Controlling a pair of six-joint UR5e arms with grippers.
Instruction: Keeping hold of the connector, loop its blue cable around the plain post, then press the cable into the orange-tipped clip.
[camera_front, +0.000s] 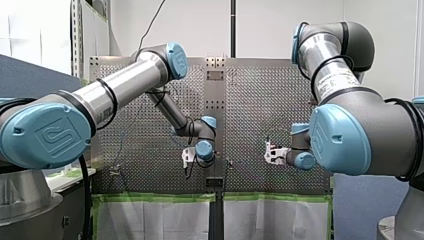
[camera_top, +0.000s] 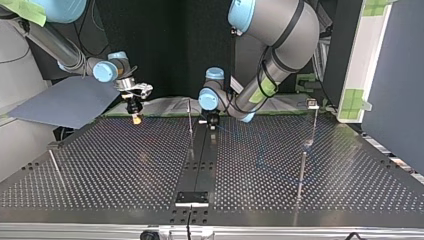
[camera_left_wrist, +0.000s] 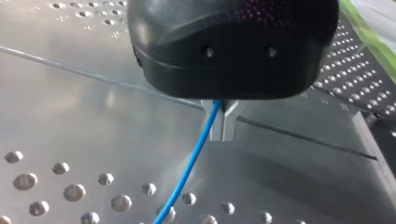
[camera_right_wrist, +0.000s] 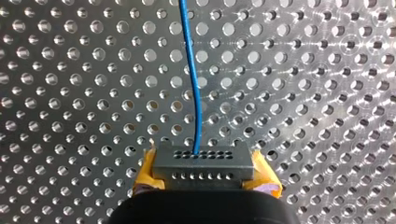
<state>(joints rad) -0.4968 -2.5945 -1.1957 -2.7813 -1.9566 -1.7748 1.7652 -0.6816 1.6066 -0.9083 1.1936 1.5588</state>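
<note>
In the right wrist view my right gripper (camera_right_wrist: 205, 176) is shut on a small grey connector (camera_right_wrist: 203, 163), held between its yellow pads (camera_right_wrist: 148, 171). The blue cable (camera_right_wrist: 195, 93) leaves the connector and runs straight ahead over the perforated plate. In the left wrist view my left gripper (camera_left_wrist: 220, 125) is black, and its metal fingers (camera_left_wrist: 229, 120) are shut on the blue cable (camera_left_wrist: 194, 161), which trails down toward the plate. In the top view my right gripper (camera_top: 135, 114) hangs at the far left, my left gripper (camera_top: 213, 120) near the middle beside a thin plain post (camera_top: 190, 122).
At the top view's right stand a thin post (camera_top: 302, 172) and a taller post with a grey head (camera_top: 312, 107). Another thin post (camera_top: 55, 167) leans at the left. A dark strip (camera_top: 197, 165) with a black bracket (camera_top: 192, 198) divides the perforated table.
</note>
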